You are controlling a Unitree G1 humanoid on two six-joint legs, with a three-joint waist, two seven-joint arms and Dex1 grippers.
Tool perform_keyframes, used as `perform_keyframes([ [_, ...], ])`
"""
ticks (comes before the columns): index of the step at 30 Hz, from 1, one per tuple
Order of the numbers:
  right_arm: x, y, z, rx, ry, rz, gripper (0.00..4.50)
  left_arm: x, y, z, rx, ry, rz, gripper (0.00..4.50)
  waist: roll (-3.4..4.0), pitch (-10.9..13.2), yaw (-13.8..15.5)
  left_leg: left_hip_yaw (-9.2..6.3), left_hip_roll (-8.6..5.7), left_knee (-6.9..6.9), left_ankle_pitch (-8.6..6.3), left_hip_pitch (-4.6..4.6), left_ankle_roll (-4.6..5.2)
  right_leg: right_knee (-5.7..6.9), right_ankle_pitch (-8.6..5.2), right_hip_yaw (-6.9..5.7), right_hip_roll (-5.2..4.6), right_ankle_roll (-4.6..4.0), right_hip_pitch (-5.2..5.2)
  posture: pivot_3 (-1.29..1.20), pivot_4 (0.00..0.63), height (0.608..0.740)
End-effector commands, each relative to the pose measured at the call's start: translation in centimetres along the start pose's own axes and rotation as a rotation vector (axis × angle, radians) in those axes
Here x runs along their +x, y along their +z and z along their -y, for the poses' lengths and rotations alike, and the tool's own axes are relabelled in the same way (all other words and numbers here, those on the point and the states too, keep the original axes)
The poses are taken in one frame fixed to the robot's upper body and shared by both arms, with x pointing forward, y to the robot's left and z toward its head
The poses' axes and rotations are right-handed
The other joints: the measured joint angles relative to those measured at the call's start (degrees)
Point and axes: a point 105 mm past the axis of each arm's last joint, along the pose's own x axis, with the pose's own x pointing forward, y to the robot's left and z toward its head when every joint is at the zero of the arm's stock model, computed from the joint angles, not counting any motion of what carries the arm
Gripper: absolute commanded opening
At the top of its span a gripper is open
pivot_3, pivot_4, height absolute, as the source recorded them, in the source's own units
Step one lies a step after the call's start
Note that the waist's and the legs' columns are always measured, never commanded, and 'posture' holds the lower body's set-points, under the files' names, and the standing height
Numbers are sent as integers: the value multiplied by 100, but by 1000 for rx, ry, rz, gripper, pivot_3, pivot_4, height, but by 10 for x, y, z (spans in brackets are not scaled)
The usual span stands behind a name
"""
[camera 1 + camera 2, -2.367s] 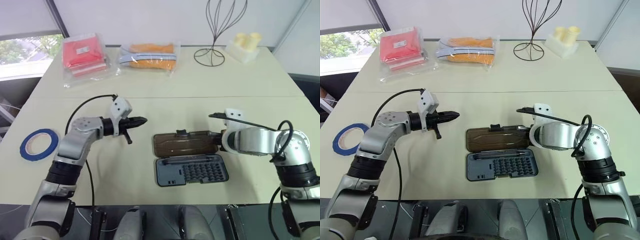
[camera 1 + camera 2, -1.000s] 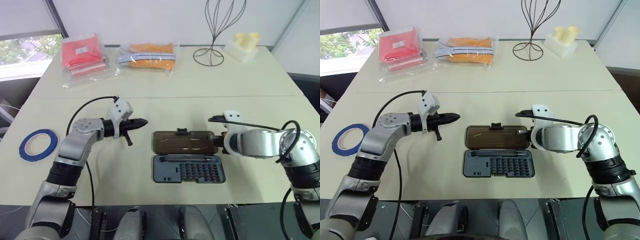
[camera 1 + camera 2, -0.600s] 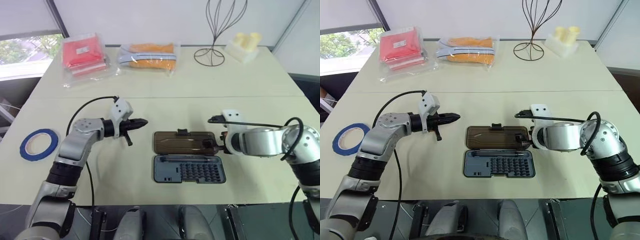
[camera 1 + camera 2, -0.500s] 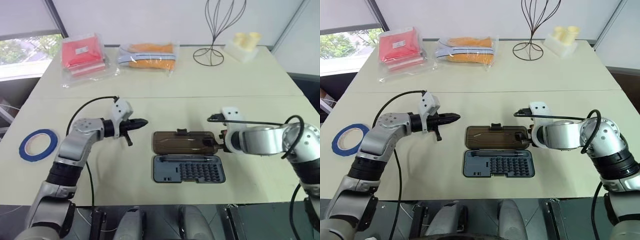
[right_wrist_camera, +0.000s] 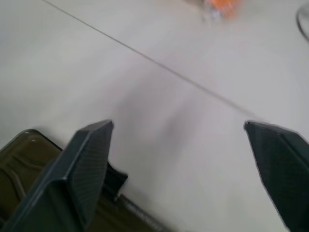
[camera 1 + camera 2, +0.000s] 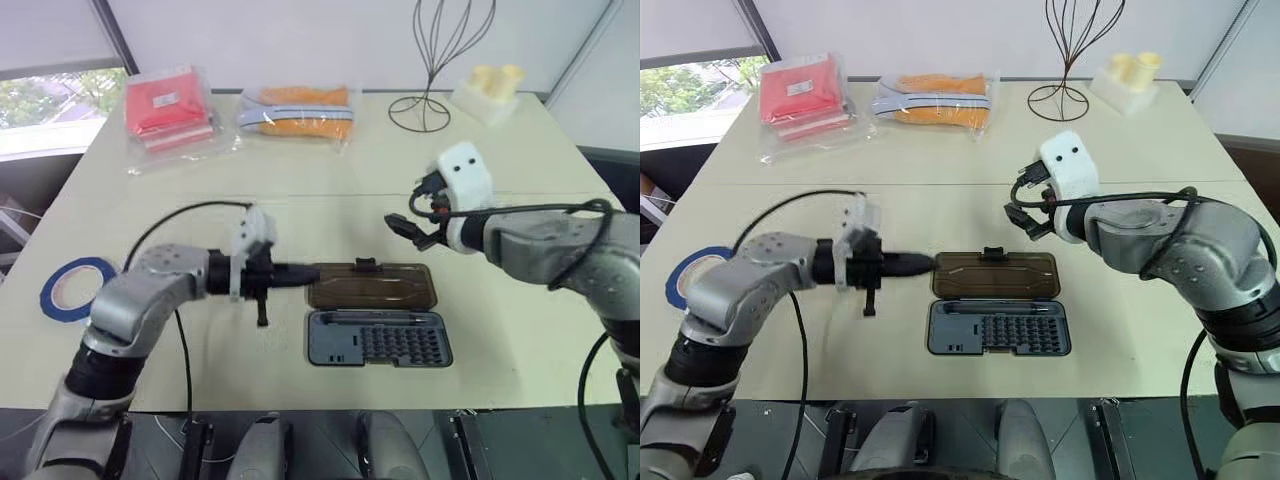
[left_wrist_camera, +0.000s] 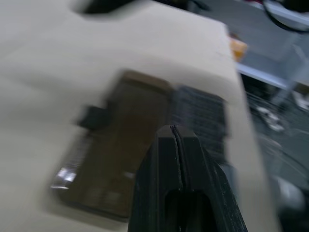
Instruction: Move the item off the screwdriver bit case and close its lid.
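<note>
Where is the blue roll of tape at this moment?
In the left eye view the blue roll of tape lies flat near the table's left edge, on the robot's left, beyond the left arm and well apart from the open screwdriver bit case.

The left gripper's [image 7: 175, 133] pressed-together fingers [image 7: 161, 159] point over the blurred brown lid [image 7: 116, 154] and the screwdriver bit case [image 7: 200, 121].

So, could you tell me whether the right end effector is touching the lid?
Apart. In the left eye view, the open right end effector hangs above the lid, with bare table between them.
</note>
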Motion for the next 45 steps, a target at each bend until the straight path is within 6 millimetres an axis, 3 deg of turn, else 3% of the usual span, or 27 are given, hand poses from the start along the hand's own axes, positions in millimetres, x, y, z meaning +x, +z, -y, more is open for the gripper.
perform_keyframes([
  [1,5,0,0,-136,69,47,4488,8,-6,9,33,-70,-51,0,0,0,-6,0,0,0,0,1,0,0,0,0,0,0,1,0,150,740],
  [5,16,-18,-7,-234,179,-30,4488,14,-21,12,26,-104,-95,0,1,0,-20,4,0,1,0,3,0,-2,0,2,2,0,1,0,150,740],
  [17,24,-4,15,-317,169,77,4488,24,-52,11,21,-73,-159,0,1,1,-2,4,0,1,2,3,-3,-2,0,2,1,0,0,0,150,740],
  [23,22,2,14,-356,193,163,4488,25,-64,14,27,-81,-192,0,1,1,-3,4,0,1,4,4,-7,2,0,2,1,0,0,0,150,740],
  [27,22,-13,12,-393,270,88,4488,27,-64,14,32,-80,-189,0,1,0,-3,4,0,1,4,4,-7,3,0,2,1,0,0,0,150,740],
  [33,13,-51,-2,-415,485,-86,4488,27,-61,9,45,-67,-183,0,1,0,-2,5,-1,2,2,5,-3,3,0,2,0,0,2,0,150,740],
  [45,29,-66,3,-318,520,-144,4488,30,-59,8,56,-65,-174,0,1,0,-14,3,-1,4,16,11,-30,18,0,2,1,0,2,0,150,740],
])
